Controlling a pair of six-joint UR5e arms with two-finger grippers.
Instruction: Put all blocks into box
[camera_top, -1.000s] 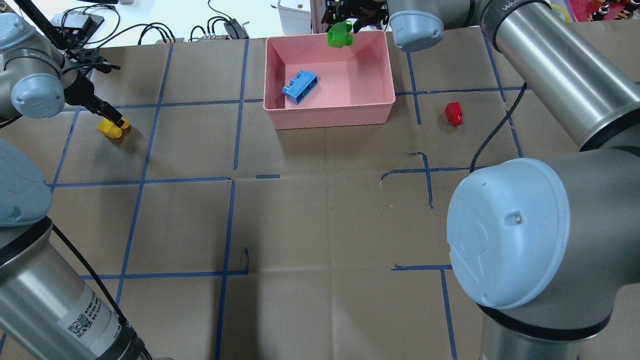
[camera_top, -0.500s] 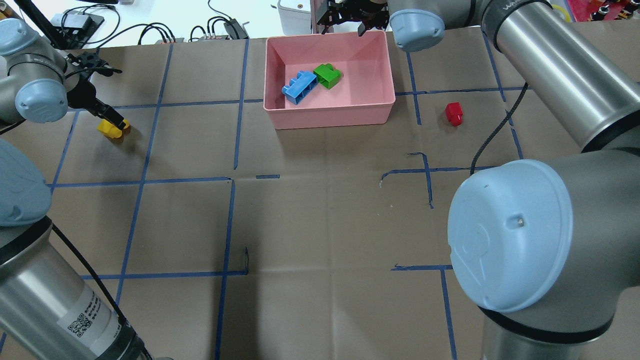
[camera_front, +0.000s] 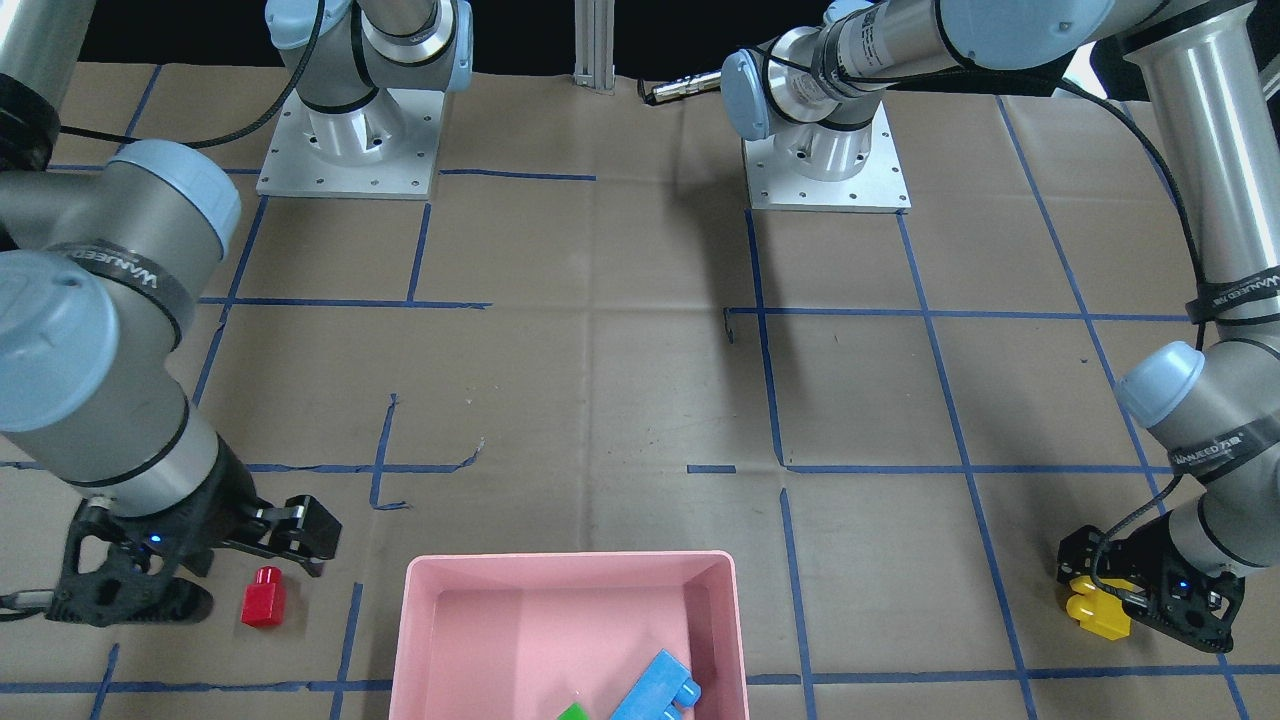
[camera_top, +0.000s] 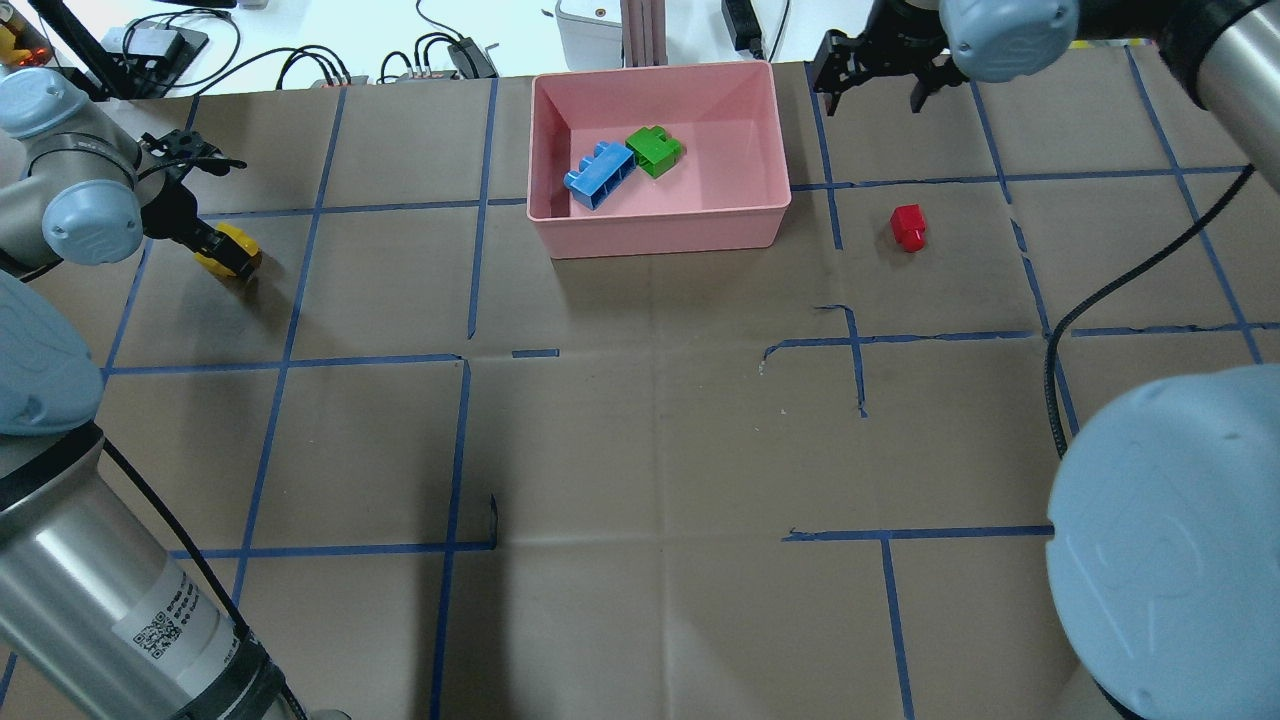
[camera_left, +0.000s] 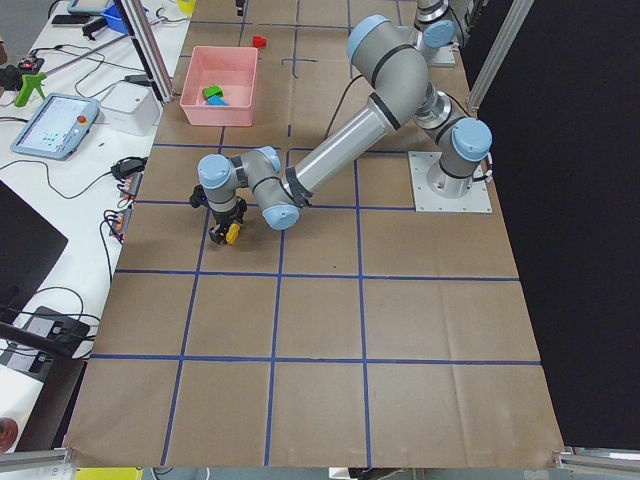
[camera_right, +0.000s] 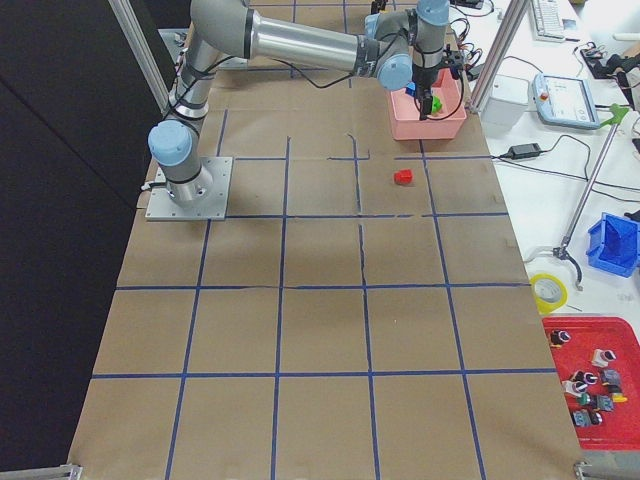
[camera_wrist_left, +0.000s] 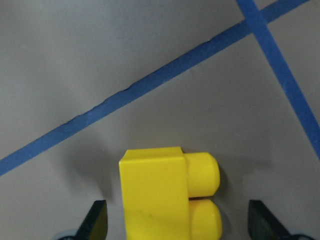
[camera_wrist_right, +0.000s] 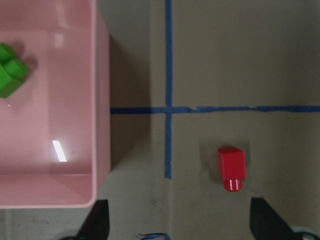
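The pink box (camera_top: 660, 236) stands at the table's far middle. The blue brick (camera_top: 599, 175) and the green brick (camera_top: 655, 151) lie inside it, touching. The red brick (camera_top: 908, 226) lies on the table to the right of the box. My right gripper (camera_top: 878, 82) is open and empty, above the table beyond the red brick; its wrist view shows the red brick (camera_wrist_right: 232, 169) and the box's wall (camera_wrist_right: 102, 100). The yellow brick (camera_top: 234, 250) lies at far left. My left gripper (camera_top: 212, 243) is open and low, and its fingers (camera_wrist_left: 97, 220) straddle the yellow brick (camera_wrist_left: 160, 200) without touching it.
Blue tape lines (camera_top: 480, 200) grid the brown table cover. A white device (camera_top: 590, 30), an aluminium post (camera_top: 645, 25) and cables (camera_top: 320, 65) sit past the table's far edge, just behind the box. The arms' large elbows fill the overhead view's lower corners.
The green brick left my right gripper and landed in the box beside the blue one. The right gripper then moved right, away from the box. The left gripper settled lower around the yellow brick.
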